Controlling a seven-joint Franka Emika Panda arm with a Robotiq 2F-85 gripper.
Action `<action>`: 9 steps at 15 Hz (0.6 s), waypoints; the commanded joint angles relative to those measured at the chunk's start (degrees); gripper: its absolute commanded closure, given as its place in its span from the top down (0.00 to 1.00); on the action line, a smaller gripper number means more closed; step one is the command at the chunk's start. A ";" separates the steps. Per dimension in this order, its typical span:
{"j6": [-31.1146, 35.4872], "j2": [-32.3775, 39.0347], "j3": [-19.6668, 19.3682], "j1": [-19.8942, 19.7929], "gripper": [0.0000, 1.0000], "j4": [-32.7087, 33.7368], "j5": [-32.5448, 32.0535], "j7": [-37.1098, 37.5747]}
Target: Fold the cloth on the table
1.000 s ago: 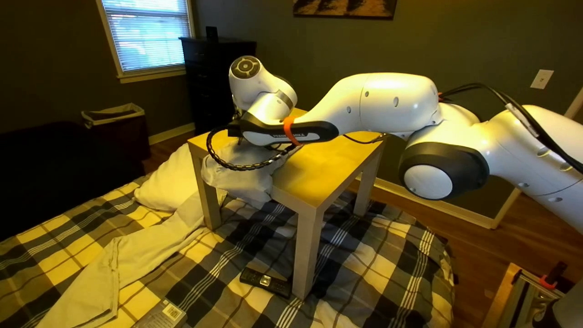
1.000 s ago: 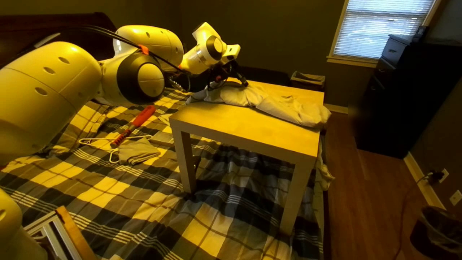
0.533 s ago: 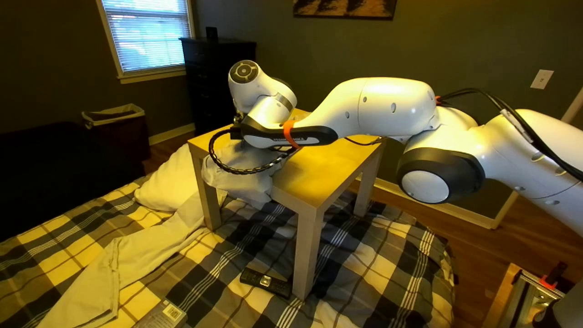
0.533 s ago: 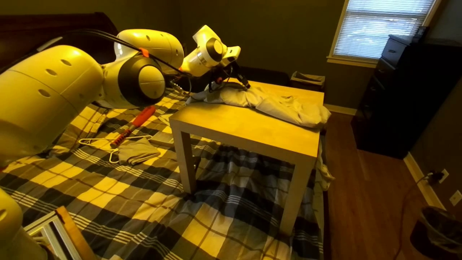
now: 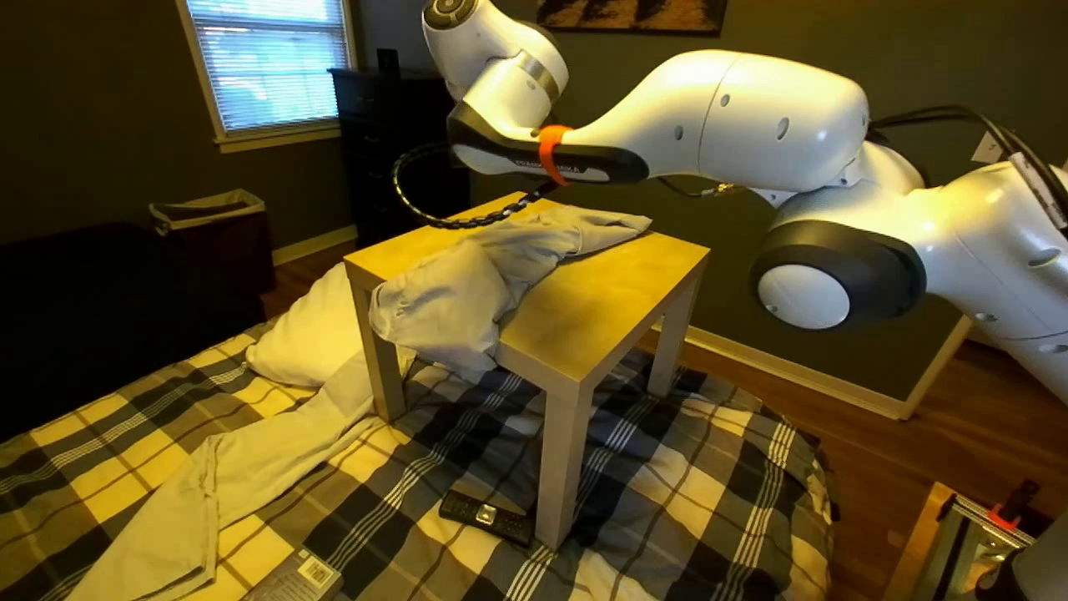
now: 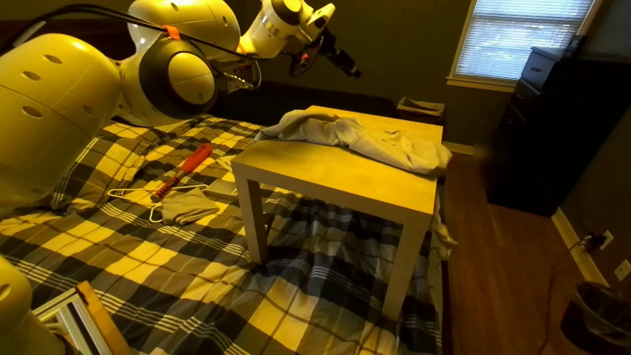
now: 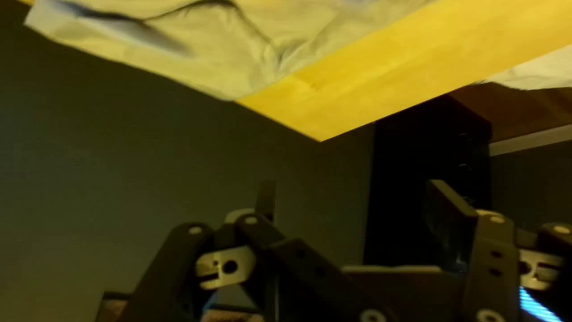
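Wrist view: wrinkled cloth [image 7: 214, 49] on a yellow table [image 7: 384, 67], both cut off at the top; the gripper [image 7: 359, 197] has its fingers [image 7: 453, 199] spread, higher than the cloth and well apart from it. In an exterior view, the arm [image 5: 751, 133] hides those fingers

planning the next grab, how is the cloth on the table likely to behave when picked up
The cloth is probably floppy: it lies rumpled and droops over the edge of the table. It looks thin, so likely light for its size. Lifted by one fold, it may sag, given its loose creases.
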 commanded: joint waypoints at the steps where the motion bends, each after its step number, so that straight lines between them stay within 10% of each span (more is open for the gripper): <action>1: -6.88 -2.50 -3.13 0.89 1.00 -1.08 -3.74 -6.87; 9: 1.46 -6.53 5.43 -5.16 1.00 -3.25 3.05 -33.57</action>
